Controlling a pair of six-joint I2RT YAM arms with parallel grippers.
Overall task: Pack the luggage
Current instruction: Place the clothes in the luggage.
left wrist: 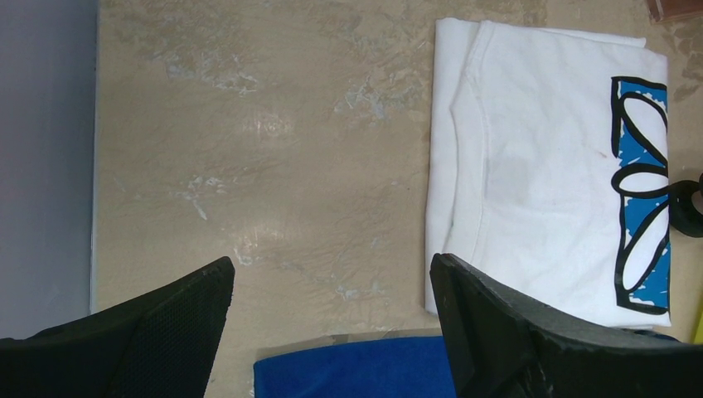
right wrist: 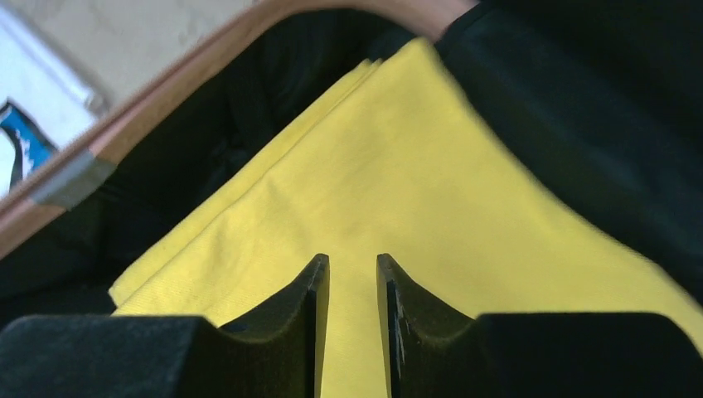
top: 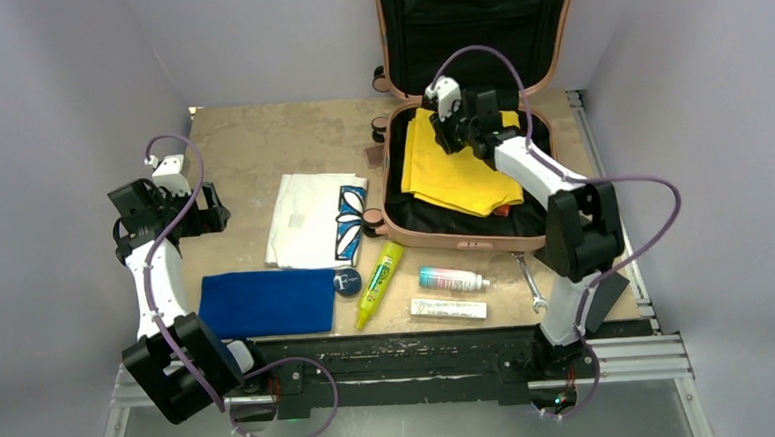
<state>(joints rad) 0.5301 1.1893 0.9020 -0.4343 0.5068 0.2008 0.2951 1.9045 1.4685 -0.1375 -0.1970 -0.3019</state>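
Observation:
The salmon-pink luggage (top: 435,238) lies open at the table's far right, its black-lined lid (top: 473,14) propped upright. A folded yellow cloth (top: 451,170) rests inside it. My right gripper (top: 451,127) hangs over the cloth's far corner. In the right wrist view its jaws (right wrist: 352,261) stand a narrow gap apart just above the yellow cloth (right wrist: 390,182), with no fold visibly pinched between them. My left gripper (top: 213,208) hovers at the left, wide open (left wrist: 332,269) over bare table left of a white printed shirt (left wrist: 539,166) and behind a blue cloth (left wrist: 356,369).
On the table to the left and in front of the luggage lie the white shirt (top: 308,218), the blue cloth (top: 268,302), a round blue item (top: 347,281), a yellow tube (top: 379,284), a small bottle (top: 452,279), a white box (top: 449,309) and a wrench (top: 530,283).

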